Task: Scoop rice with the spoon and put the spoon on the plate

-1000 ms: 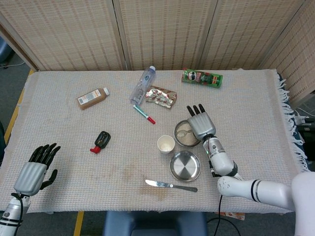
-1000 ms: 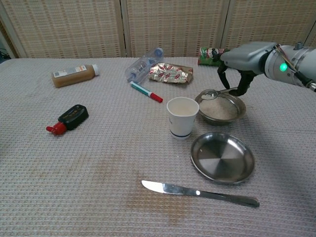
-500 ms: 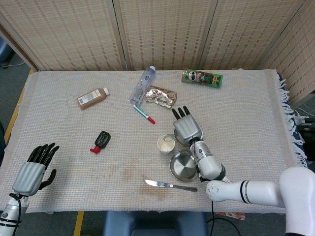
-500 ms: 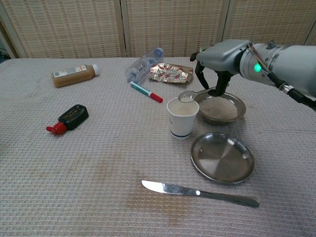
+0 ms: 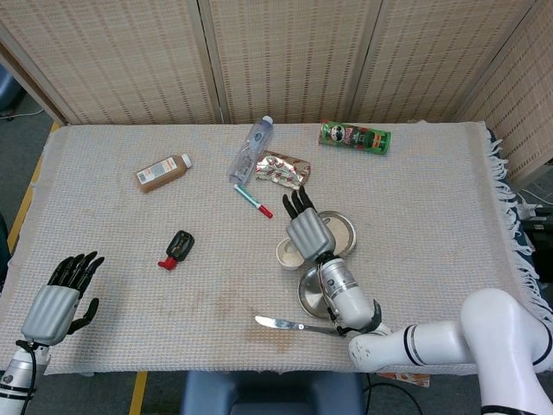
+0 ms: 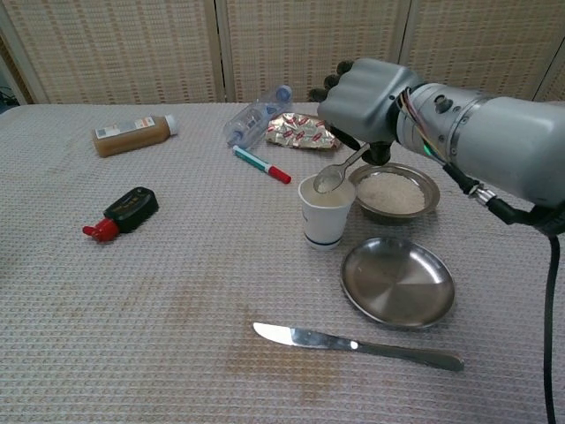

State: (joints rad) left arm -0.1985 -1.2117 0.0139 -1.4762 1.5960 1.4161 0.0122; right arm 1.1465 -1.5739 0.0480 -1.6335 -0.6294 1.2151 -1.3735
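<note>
My right hand point(image 6: 366, 97) point(image 5: 308, 226) grips the handle of a metal spoon point(image 6: 332, 177). The spoon's bowl is tipped down over the mouth of a white paper cup point(image 6: 326, 210) point(image 5: 289, 253). Just right of the cup stands a metal bowl of rice point(image 6: 393, 192), partly hidden by the hand in the head view. An empty metal plate point(image 6: 397, 281) point(image 5: 313, 296) lies in front of the bowl. My left hand point(image 5: 62, 298) rests open near the table's front left corner, holding nothing; the chest view does not show it.
A table knife point(image 6: 356, 345) lies in front of the plate. Behind the cup are a red-capped marker point(image 6: 261, 164), a foil packet point(image 6: 305, 132), a clear bottle point(image 6: 257, 114) and a green can point(image 5: 354, 136). A brown bottle point(image 6: 133, 135) and a black-red object point(image 6: 124, 211) lie left.
My right hand has carried the spoon leftward from the rice bowl to above the paper cup and tilted its bowl down. The left hand has stayed put.
</note>
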